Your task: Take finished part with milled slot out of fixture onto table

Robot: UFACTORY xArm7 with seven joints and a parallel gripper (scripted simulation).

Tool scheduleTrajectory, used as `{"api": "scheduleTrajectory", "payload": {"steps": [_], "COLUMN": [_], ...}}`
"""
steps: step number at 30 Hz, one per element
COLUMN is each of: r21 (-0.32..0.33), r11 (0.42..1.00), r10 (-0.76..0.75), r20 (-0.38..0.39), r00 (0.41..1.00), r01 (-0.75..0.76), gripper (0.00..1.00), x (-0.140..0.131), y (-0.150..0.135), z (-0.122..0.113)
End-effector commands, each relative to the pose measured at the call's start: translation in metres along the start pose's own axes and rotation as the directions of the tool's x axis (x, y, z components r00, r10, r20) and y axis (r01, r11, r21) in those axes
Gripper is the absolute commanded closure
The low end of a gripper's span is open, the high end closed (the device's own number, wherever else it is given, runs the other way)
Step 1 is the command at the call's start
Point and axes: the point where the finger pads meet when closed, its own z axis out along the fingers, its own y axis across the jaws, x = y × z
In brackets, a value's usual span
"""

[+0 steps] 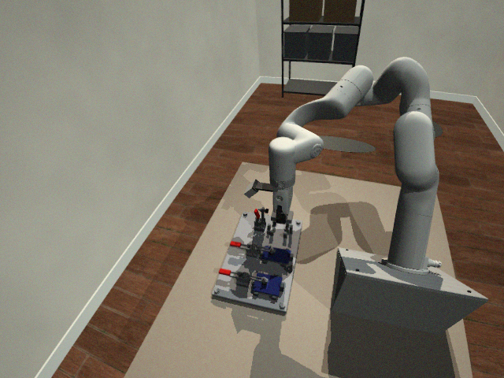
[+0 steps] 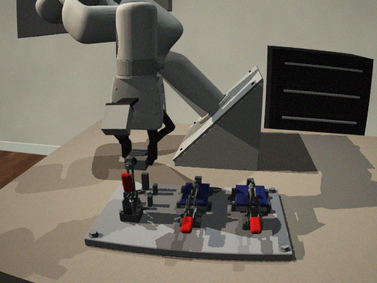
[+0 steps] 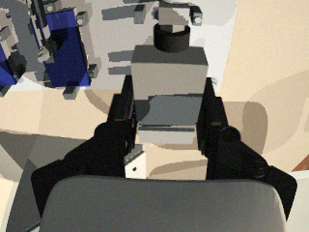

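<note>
My gripper (image 2: 139, 157) is shut on the grey finished part (image 2: 139, 158) and holds it in the air, above and just beyond the far edge of the fixture plate (image 2: 191, 219). The part shows between the black fingers in the wrist view (image 3: 169, 93), with its milled slot as a step on top. The nest (image 2: 149, 188) it came from stands empty, its clamp (image 2: 129, 193) open with the red handle upright. Two blue blanks (image 2: 194, 191) (image 2: 251, 194) sit in their nests, each clamp arm across the blank with its red handle (image 2: 186, 224) (image 2: 255, 224) laid down.
The robot's wedge-shaped base (image 2: 225, 134) stands behind the plate on the beige table. A dark shelf unit (image 1: 321, 40) stands against the far wall. The table edge and wooden floor (image 1: 134, 252) lie left of the plate.
</note>
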Motion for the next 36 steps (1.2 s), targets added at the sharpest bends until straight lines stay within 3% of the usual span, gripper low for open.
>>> {"api": "scheduleTrajectory", "payload": {"steps": [1,19,36], "r21": [0.001,0.001,0.001], "r11": [1.000,1.000,1.000], "r10": [0.000,0.000,0.000], "r20": [-0.005,-0.005,-0.005], "r00": [1.000,1.000,1.000], "r01": [0.000,0.000,0.000], "gripper": [1.00,1.00,1.00], "x": [0.001,0.001,0.001], "y": [0.000,0.006,0.030], "z": [-0.002,-0.002,-0.002]}}
